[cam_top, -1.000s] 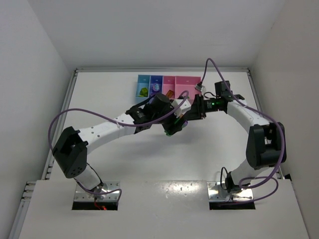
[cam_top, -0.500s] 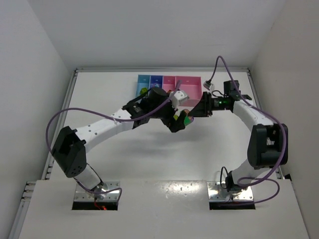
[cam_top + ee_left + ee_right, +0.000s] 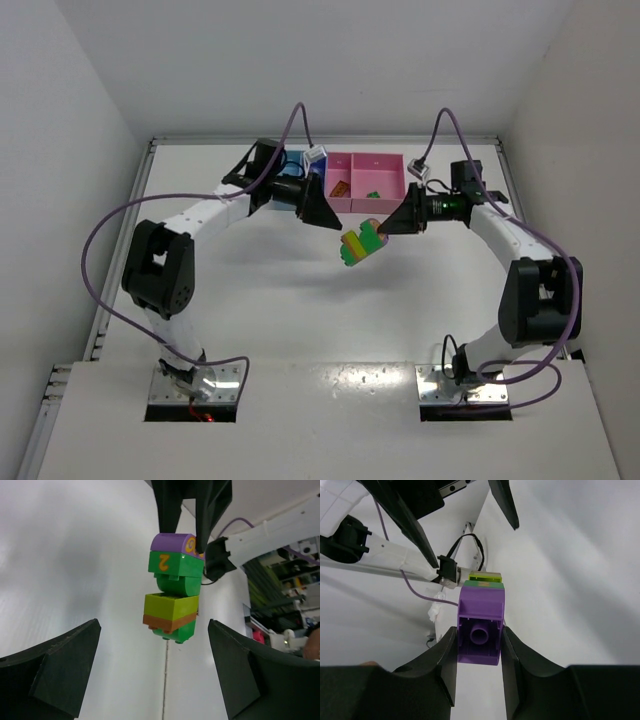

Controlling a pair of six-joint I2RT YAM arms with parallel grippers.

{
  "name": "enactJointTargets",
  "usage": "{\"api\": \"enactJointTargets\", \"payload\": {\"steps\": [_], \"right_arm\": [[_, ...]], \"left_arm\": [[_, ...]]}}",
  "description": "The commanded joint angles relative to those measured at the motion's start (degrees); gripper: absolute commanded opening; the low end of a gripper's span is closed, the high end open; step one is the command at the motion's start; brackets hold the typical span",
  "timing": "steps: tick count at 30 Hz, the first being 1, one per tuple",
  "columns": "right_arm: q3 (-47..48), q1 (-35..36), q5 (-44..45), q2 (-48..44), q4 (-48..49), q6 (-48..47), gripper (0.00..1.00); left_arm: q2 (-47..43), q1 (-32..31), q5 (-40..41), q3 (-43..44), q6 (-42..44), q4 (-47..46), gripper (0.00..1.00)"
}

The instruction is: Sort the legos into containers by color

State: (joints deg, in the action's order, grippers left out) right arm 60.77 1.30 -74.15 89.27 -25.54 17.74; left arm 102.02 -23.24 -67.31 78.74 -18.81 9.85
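Note:
A striped clump of legos (image 3: 362, 243), purple on top with green, yellow-green and orange layers below, hangs above the table in front of the containers (image 3: 386, 161). My right gripper (image 3: 388, 227) is shut on the clump's purple end brick (image 3: 480, 630), one finger on each side. The same clump (image 3: 172, 587) hangs ahead of my left gripper (image 3: 155, 680), which is open and apart from it. From above, the left gripper (image 3: 325, 215) sits just left of the clump. An orange lego (image 3: 340, 187) lies in the narrow pink bin and a green one (image 3: 372, 193) in the wider pink bin.
The left arm (image 3: 215, 210) reaches across the back left and covers most of the two blue bins (image 3: 291, 158). White walls close in the table on three sides. Purple cables loop above both arms.
My left gripper opened, let go of the clump and swung back to the left, in front of the blue bins. The right gripper kept the clump and barely moved.

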Motion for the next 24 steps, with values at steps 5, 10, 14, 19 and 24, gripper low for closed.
{"api": "enactJointTargets", "payload": {"steps": [5, 10, 14, 19, 24], "right_arm": [[2.95, 2.39, -3.99, -2.35, 2.69, -0.77, 0.00], [2.95, 2.92, -3.99, -2.35, 4.61, 0.54, 0.00], [3.56, 3.45, -3.99, -2.35, 5.94, 2.73, 0.00], [4.61, 4.58, -3.99, -2.35, 6.64, 3.27, 0.00], [4.62, 5.72, -3.99, -2.88, 6.64, 3.27, 0.00]], "left_arm": [[1.43, -1.45, -9.60, 5.01, 0.09, -1.67, 0.93], [2.65, -1.98, -13.10, 5.02, 0.61, -0.45, 0.93], [3.98, -2.51, -14.25, 5.55, 3.16, 3.06, 0.93], [5.90, -3.03, -14.25, 5.55, 4.31, 4.21, 0.93], [7.05, -3.56, -14.95, 6.77, 4.83, 4.22, 0.91]]}}
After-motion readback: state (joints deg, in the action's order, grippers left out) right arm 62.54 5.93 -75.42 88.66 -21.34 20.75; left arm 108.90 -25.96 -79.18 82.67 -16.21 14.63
